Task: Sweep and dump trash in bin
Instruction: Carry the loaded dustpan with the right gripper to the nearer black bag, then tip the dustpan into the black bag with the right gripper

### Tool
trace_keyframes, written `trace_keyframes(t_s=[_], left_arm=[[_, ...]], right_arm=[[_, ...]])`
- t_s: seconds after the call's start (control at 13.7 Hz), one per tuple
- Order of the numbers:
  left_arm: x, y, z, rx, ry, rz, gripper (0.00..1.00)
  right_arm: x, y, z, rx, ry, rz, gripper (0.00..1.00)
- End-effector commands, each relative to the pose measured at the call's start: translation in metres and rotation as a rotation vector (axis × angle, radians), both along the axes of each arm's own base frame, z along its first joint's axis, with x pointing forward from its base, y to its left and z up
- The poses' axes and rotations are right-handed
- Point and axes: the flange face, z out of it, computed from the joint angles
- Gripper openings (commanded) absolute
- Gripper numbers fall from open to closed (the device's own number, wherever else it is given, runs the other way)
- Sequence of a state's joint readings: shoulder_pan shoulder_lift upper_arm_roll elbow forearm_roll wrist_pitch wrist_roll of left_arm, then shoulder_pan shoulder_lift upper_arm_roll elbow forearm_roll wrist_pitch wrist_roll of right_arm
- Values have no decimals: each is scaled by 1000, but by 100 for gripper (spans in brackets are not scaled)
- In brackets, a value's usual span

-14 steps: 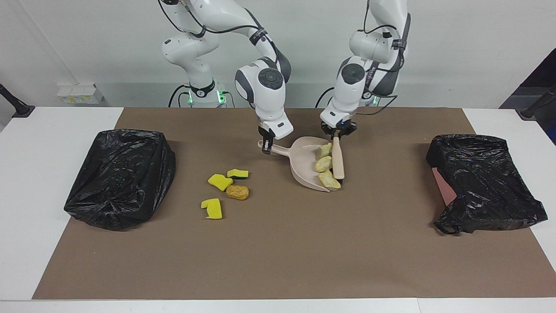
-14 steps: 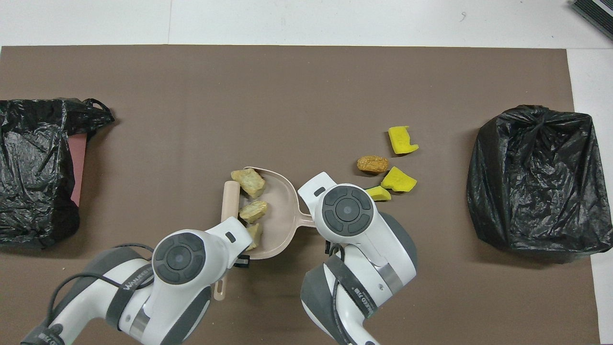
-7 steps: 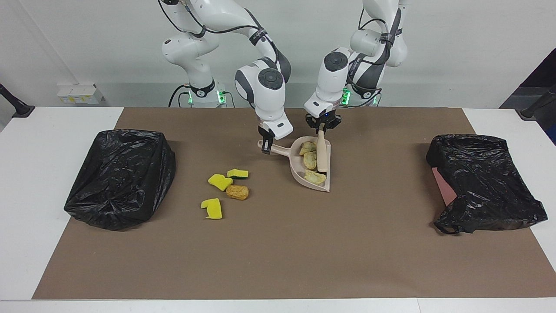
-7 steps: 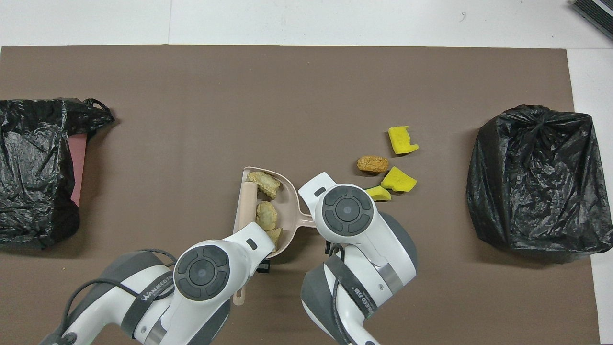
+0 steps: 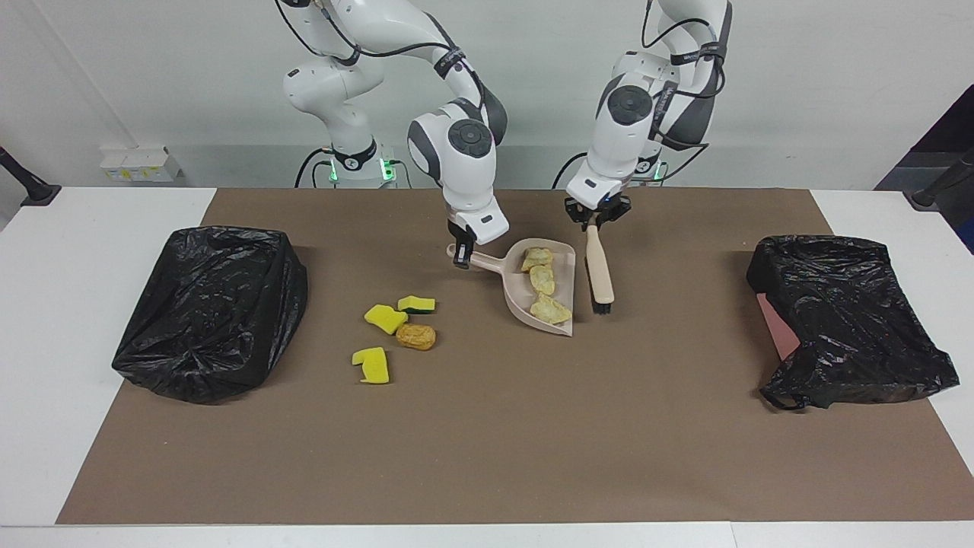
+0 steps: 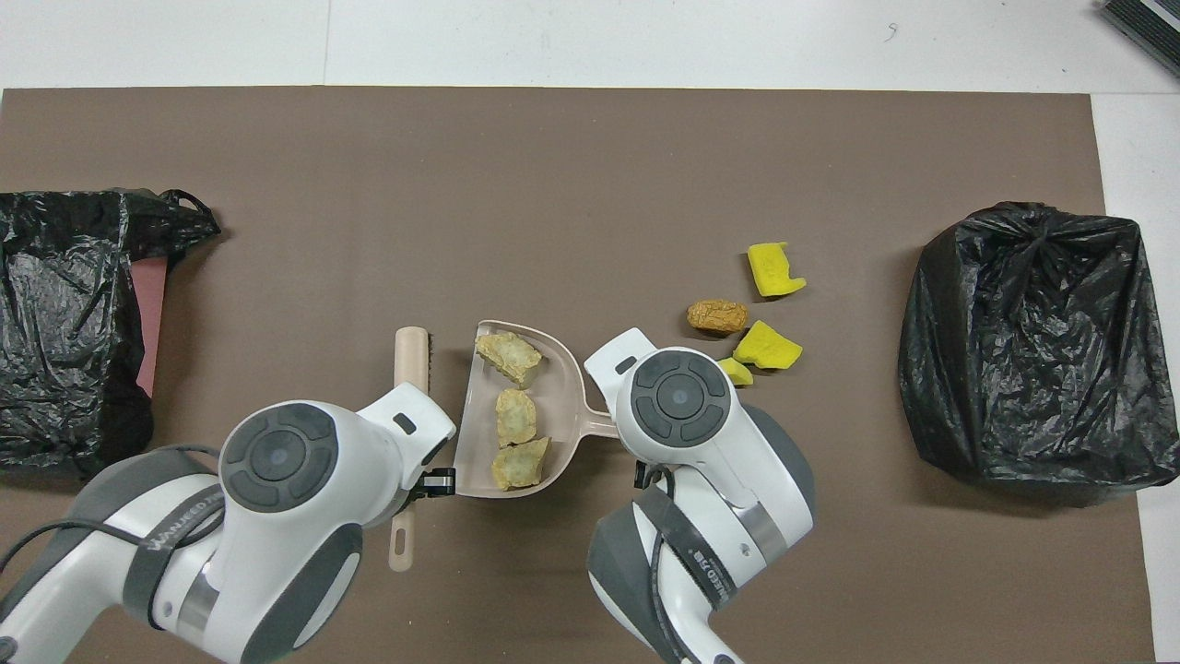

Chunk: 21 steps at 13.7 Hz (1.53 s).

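Three tan lumps [image 5: 543, 283] lay in a row inside the dustpan [image 5: 514, 288], which sat on the brown mat [image 5: 487, 426] near the middle of the counter [image 5: 46, 320]. The right gripper [image 5: 462, 257] was clamped on the dustpan's handle, w/ fingers together around it. The left gripper [image 5: 596, 221] was clamped on the top of the brush [image 5: 600, 272], which hung just beside the pan's open edge, toward the left arm's end, bristles lifted off the mat. The other trash was loose on the mat beside the pan, toward the right arm's end: an orange lump [image 5: 416, 336], two yellow sponge pcs [image 5: 386, 317] [image 5: 371, 364] and a green-backed pc [image 5: 416, 304]. One black bag [image 5: 209, 308] was at the right arm's end, another bag [image 5: 848, 320] at the left arm's end. Judgement: all pcs looked v. light; the sponges soft & springy, so they may roll or bounce from a fast stroke; the lumps probably dry & crumbly. Better not to pinch them: push w/ the brush low & slow, and carry the pan level by its handle, as the lumps sat near the open lip and could slide out.
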State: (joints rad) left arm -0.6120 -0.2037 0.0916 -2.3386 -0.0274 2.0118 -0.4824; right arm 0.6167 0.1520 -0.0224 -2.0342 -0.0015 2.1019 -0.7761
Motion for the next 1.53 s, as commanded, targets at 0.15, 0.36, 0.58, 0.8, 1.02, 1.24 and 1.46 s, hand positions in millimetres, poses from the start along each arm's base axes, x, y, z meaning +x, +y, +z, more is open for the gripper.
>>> trace_keyframes(t_s=[0.15, 0.36, 0.58, 0.8, 1.02, 1.24, 1.46], left_arm=[[-5, 16, 8, 0, -2, 28, 0], [-17, 5, 5, 2, -5, 28, 0], [-38, -29, -1, 2, -10, 14, 0], [-80, -72, -21, -19, -21, -5, 0], [-102, -94, -32, -41, -52, 28, 0], [-115, -98, -42, -53, -52, 93, 0], [-122, -100, -46, -66, -24, 108, 0]], right_arm=[[13, -75, 81, 8, -37, -84, 0], [26, -142, 138, 23, -89, -200, 0], [39, -259, 175, -40, -107, -271, 0], [38, -383, 176, -49, -91, -286, 0], [23, -482, 183, -126, -112, -254, 0], [10, -536, 193, -275, -111, -211, 0], [8, -551, 199, -421, -73, -26, 0]])
